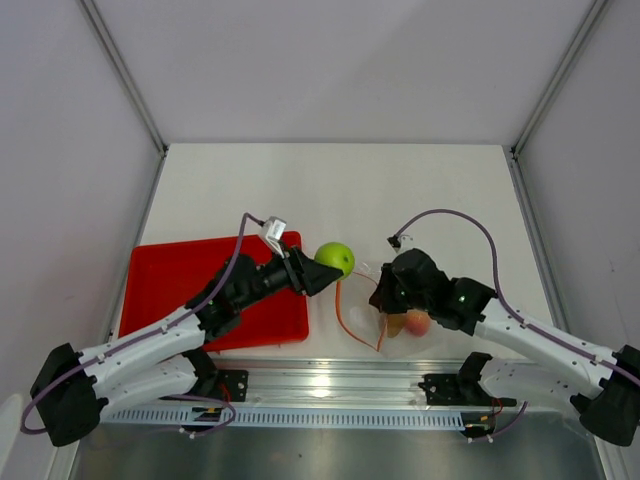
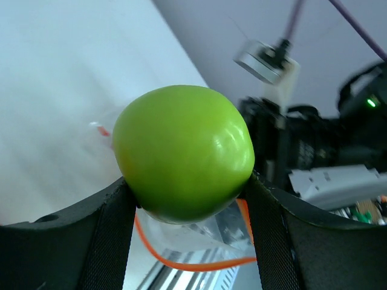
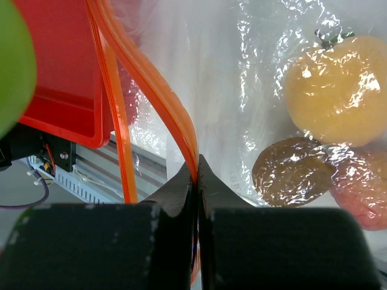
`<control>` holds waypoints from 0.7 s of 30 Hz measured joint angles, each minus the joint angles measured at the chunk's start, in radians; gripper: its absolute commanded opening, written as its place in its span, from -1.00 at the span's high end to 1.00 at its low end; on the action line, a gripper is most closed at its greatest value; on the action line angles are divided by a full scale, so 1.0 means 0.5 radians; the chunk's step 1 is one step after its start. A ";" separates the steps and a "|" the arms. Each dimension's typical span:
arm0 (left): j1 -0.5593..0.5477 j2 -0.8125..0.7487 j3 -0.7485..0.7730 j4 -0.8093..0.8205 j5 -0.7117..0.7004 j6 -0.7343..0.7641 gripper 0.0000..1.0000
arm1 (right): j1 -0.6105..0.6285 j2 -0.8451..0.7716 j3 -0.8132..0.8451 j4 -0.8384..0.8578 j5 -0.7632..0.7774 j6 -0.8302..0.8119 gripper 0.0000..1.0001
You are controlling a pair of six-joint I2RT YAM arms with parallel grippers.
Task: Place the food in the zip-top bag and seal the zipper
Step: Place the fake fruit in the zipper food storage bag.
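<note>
The left tool [image 1: 325, 268] is clamping the green apple [image 2: 184, 151] by its sides, smooth, rigid-looking, probably slippery, hovering just beside the bag [image 3: 199, 60] mouth. The right tool [image 3: 196, 174] is pinching the limp bag's zipper [image 3: 157, 90], three fruits [image 3: 341, 90] lying inside.

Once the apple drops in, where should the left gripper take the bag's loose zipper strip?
Probably pinch the loose zipper strip mid-length, across its thin edge, coming from the red tray side: the right gripper holds the other strip apart.

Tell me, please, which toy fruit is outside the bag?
The green apple, gripped by the left end effector; the yellow-orange fruit, brown fruit and peach lie inside the bag.
</note>
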 measured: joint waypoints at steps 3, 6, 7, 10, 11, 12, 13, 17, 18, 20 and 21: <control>-0.114 0.018 -0.001 0.137 0.124 0.061 0.99 | 0.010 -0.052 -0.001 -0.024 0.020 0.018 1.00; -0.198 0.022 -0.007 0.239 0.187 0.096 0.99 | 0.014 -0.109 -0.004 -0.040 0.039 0.029 1.00; -0.227 0.030 -0.014 0.269 0.197 0.099 0.99 | 0.017 -0.134 -0.005 -0.048 0.048 0.035 1.00; -0.311 0.079 -0.050 0.335 0.215 0.106 0.99 | 0.018 -0.228 -0.011 -0.084 0.075 0.056 1.00; -0.339 0.111 -0.061 0.349 0.216 0.105 0.99 | 0.018 -0.256 -0.011 -0.096 0.082 0.062 1.00; -0.360 0.140 -0.068 0.356 0.217 0.105 0.99 | 0.018 -0.282 -0.011 -0.107 0.094 0.066 1.00; -0.383 0.184 -0.072 0.357 0.220 0.104 0.99 | 0.018 -0.308 -0.011 -0.118 0.103 0.074 1.00; -0.441 0.375 -0.069 0.352 0.230 0.092 0.99 | 0.018 -0.402 -0.013 -0.152 0.132 0.098 1.00; -0.451 0.423 -0.063 0.348 0.231 0.089 0.99 | 0.019 -0.420 -0.015 -0.155 0.137 0.101 1.00; -0.468 0.495 -0.026 0.295 0.230 0.088 0.99 | 0.018 -0.451 -0.019 -0.179 0.159 0.103 1.00; -0.477 0.527 0.001 0.262 0.229 0.088 0.92 | 0.018 -0.463 -0.019 -0.195 0.172 0.105 1.00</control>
